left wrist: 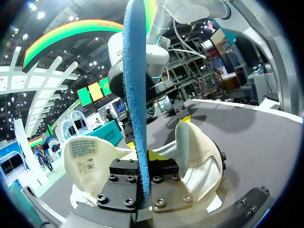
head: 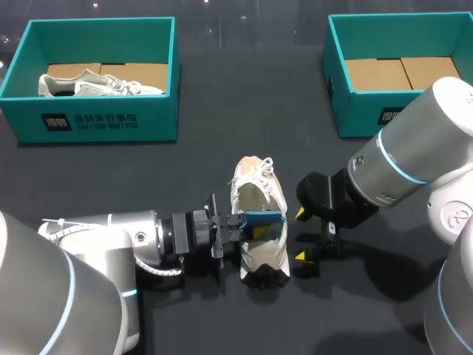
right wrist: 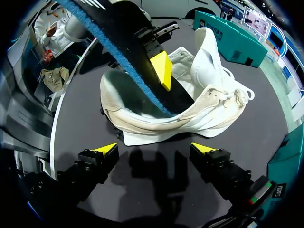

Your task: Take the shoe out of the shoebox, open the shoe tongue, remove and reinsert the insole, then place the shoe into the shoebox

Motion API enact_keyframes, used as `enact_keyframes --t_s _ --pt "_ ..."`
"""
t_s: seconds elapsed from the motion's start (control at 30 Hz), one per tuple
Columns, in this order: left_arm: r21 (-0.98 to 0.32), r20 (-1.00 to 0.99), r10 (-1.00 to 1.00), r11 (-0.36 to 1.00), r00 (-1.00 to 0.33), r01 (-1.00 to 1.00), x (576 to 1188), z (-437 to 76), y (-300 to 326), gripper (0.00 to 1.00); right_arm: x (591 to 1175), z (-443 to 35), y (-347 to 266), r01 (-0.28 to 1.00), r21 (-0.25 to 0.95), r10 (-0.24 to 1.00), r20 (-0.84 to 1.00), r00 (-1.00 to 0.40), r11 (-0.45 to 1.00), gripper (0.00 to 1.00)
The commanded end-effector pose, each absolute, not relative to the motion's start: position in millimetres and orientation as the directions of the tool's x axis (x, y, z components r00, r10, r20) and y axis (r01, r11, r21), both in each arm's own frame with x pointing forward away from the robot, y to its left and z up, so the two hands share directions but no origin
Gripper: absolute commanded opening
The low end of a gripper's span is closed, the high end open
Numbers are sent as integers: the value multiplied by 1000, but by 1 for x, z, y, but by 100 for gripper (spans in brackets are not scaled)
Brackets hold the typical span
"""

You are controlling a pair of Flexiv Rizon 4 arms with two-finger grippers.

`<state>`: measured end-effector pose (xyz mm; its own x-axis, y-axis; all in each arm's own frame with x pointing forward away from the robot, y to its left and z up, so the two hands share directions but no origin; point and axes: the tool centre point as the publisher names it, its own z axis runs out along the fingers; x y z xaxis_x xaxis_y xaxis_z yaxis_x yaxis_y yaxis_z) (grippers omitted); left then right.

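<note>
A white shoe (head: 260,251) lies on the dark table at the middle, toe pointing away, tongue pulled up. My left gripper (head: 242,223) comes in from the left and is shut on a blue insole (head: 264,224), held on edge over the shoe's opening. In the left wrist view the insole (left wrist: 134,80) rises straight up from between that gripper's fingers (left wrist: 142,159), with the shoe (left wrist: 202,156) just beyond. In the right wrist view the insole's (right wrist: 124,66) lower end dips into the shoe (right wrist: 209,107). My right gripper (head: 301,235) stands open just right of the shoe, its tips (right wrist: 154,149) short of the sole.
A teal shoebox (head: 89,122) at the back left holds another white shoe (head: 96,85). A second teal shoebox (head: 362,115) at the back right shows only its cardboard floor. The table between the boxes and in front of the shoe is bare dark cloth.
</note>
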<state>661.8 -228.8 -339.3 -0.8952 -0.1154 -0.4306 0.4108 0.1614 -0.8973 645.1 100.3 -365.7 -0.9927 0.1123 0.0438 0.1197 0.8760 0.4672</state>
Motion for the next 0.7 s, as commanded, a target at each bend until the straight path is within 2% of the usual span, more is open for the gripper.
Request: enact_keyframes --t_s 0.03,0.27,0.3,0.33,0.5,0.7 --pt "-898 -427 -104 162 -898 409 666 -347 -227 0 644 -366 100 120 469 113 42 -993 875 100" --pt "-898 -433 -95 132 -896 420 661 -339 -228 0 644 -366 100 120 469 113 42 -993 875 100" --pt "-896 -437 -93 127 -895 425 661 -338 -229 3 644 -366 100 120 469 113 42 -993 875 100" --pt "-896 -440 -92 120 -893 428 660 -335 -229 12 644 -366 100 120 469 113 42 -993 875 100" --pt "-888 -457 -94 93 -884 450 658 -324 -232 23 644 -366 100 120 469 113 42 -993 875 100" --pt "-873 -487 -88 62 -869 483 653 -306 -236 26 644 -366 100 120 469 113 42 -993 875 100"
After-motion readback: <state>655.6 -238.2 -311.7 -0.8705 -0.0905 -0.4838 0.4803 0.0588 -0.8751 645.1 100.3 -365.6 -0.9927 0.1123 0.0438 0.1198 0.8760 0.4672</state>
